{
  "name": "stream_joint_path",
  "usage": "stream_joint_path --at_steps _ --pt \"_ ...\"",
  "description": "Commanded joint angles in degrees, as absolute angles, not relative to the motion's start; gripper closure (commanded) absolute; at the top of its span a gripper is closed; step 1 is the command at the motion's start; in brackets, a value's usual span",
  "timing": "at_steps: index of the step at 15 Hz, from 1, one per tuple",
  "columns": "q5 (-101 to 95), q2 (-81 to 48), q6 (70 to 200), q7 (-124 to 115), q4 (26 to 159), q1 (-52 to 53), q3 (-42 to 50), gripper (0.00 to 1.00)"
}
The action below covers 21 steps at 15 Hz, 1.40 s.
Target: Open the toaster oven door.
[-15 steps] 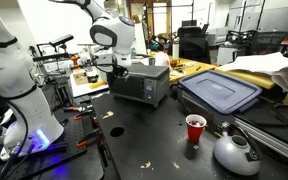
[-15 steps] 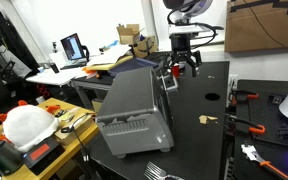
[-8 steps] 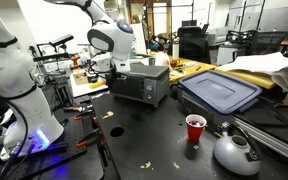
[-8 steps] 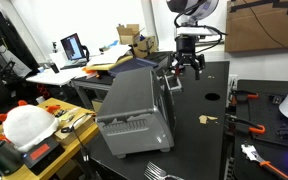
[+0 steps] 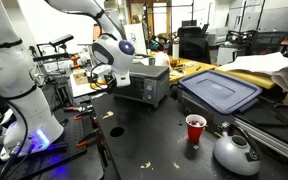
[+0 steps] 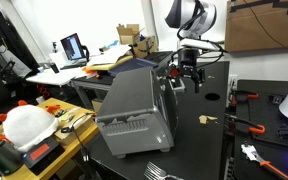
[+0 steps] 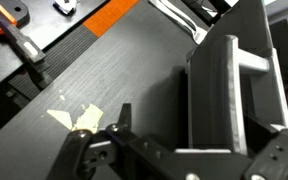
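Spread wide with the door handle between its fingers, the gripper hovers at the left front corner of the toaster oven, close to it. The wrist view agrees: both jaws stand far apart at the bottom edge, with the toaster oven door straight ahead and its bar handle standing off the panel.

Moving rightward, the oven sits on the dark table with its front turned toward the arm. Whether the door is fully shut or slightly ajar, I cannot tell. Further right stands a red cup. A blue-grey bin lies just beside the oven, and a grey kettle is near the table's corner.

The door is probably stiff metal and glass, turning on a hinge opposite the handle. The oven itself looks light enough to slide on the smooth tabletop if pulled hard. The best hold seems to be the middle of the bar, clear of the glass. That smooth bar may slip, so the fingers should close squarely around it.
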<state>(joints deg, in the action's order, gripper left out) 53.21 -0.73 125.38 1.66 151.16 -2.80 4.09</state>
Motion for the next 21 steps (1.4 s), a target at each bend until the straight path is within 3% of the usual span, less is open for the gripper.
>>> stream_joint_path --at_steps 1,21 --pt "58.0 -4.3 123.0 7.6 150.7 -4.6 5.1 0.00" --pt "59.3 -8.0 123.9 21.5 155.3 -10.4 9.7 0.00"
